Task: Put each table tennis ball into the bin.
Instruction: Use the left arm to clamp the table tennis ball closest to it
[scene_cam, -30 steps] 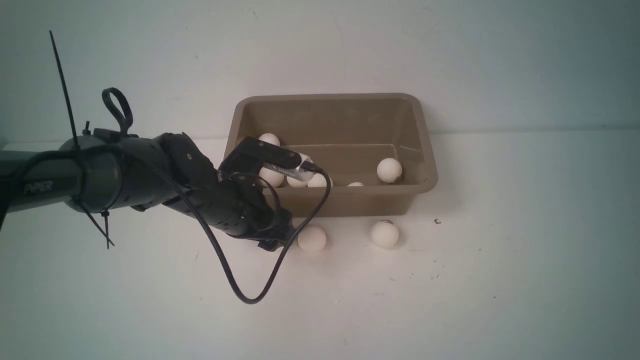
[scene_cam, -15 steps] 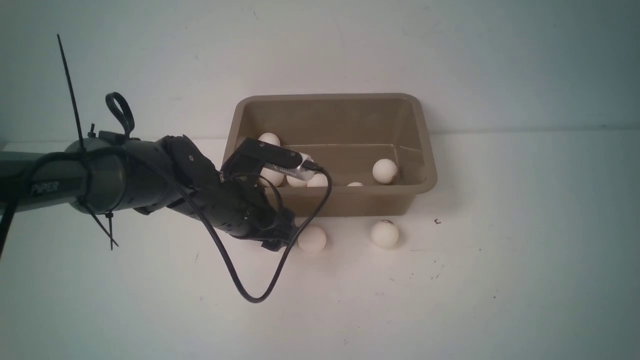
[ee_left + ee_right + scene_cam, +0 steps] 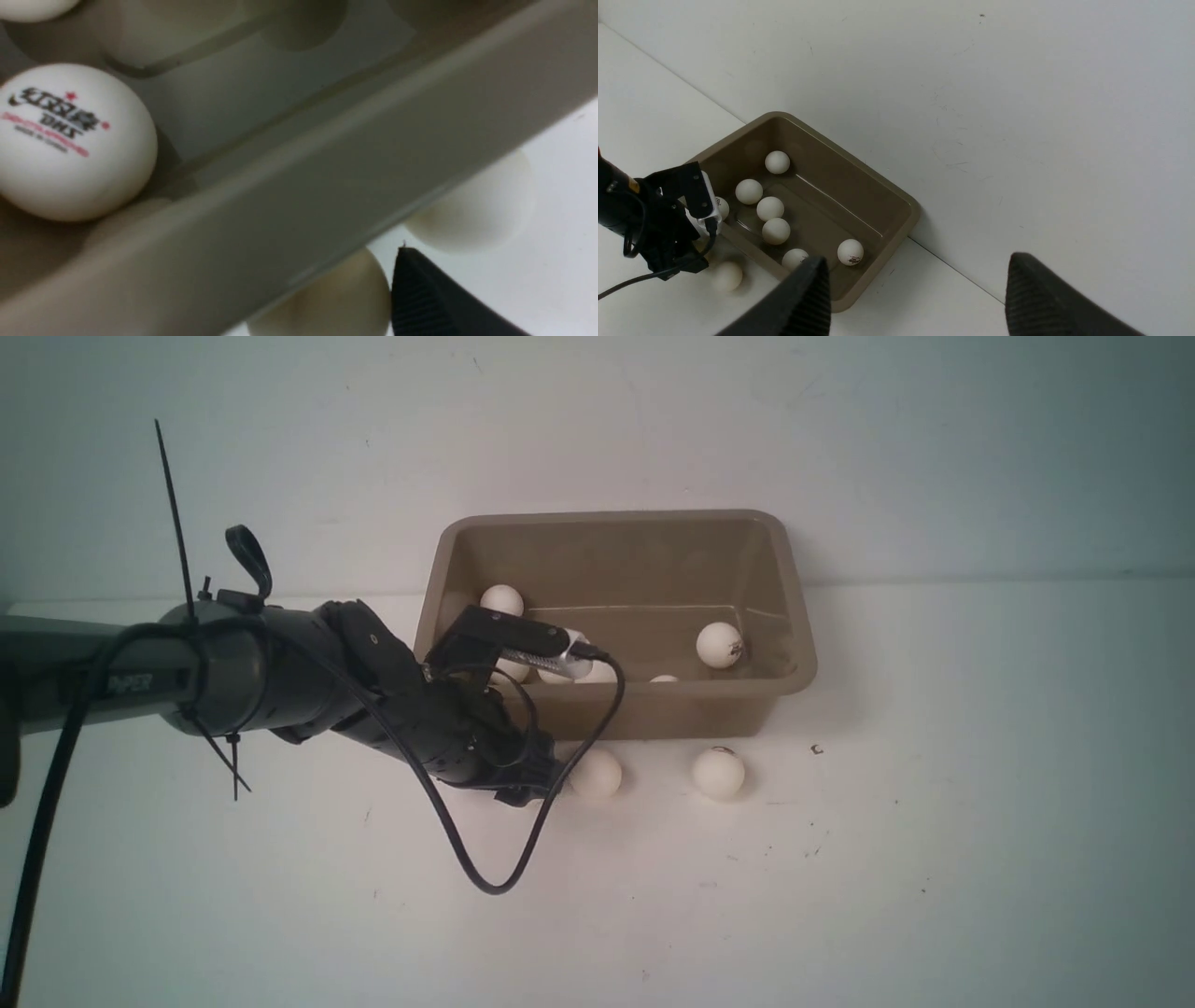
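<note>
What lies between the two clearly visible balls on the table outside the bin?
Nothing: bare white table separates the left ball and the right ball, as the front view shows.

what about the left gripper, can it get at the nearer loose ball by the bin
Probably yes: the left gripper already has that ball between its fingers, though the bin stands close behind.

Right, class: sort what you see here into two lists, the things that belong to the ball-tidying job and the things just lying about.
Job: bin; balls inside it; three balls outside it; left gripper.
Lying about: black cable loop; cable tie; dark speck.
</note>
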`<state>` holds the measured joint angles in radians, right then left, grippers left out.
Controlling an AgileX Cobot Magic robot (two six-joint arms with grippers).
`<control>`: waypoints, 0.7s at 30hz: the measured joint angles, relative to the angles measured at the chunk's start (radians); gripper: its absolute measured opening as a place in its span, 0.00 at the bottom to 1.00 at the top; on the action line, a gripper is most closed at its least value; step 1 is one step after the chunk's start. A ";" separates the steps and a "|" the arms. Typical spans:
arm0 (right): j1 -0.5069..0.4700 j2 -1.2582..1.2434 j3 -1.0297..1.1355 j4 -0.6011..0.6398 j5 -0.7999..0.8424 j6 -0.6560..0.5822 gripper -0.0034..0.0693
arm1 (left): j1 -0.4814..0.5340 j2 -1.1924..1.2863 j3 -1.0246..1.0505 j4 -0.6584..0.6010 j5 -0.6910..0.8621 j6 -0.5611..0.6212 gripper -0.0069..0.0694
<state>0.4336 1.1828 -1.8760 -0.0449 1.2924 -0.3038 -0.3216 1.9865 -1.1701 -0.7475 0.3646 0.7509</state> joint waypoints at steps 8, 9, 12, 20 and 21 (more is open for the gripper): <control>0.000 0.000 0.000 0.000 0.000 0.000 0.68 | 0.000 0.006 -0.003 -0.003 0.006 0.000 0.55; 0.000 0.000 0.000 0.000 0.000 0.000 0.68 | 0.000 0.006 -0.005 -0.003 0.025 0.000 0.55; 0.000 0.000 0.000 -0.001 0.000 0.000 0.68 | 0.000 0.006 -0.008 -0.006 0.084 0.000 0.55; 0.000 0.000 0.000 -0.001 0.000 0.000 0.68 | 0.000 -0.073 0.049 0.002 0.185 -0.005 0.55; 0.000 0.000 0.000 -0.001 0.000 0.000 0.68 | 0.000 -0.109 0.074 0.003 0.186 -0.006 0.55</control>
<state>0.4336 1.1828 -1.8760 -0.0457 1.2924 -0.3038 -0.3216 1.8778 -1.0965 -0.7450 0.5502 0.7451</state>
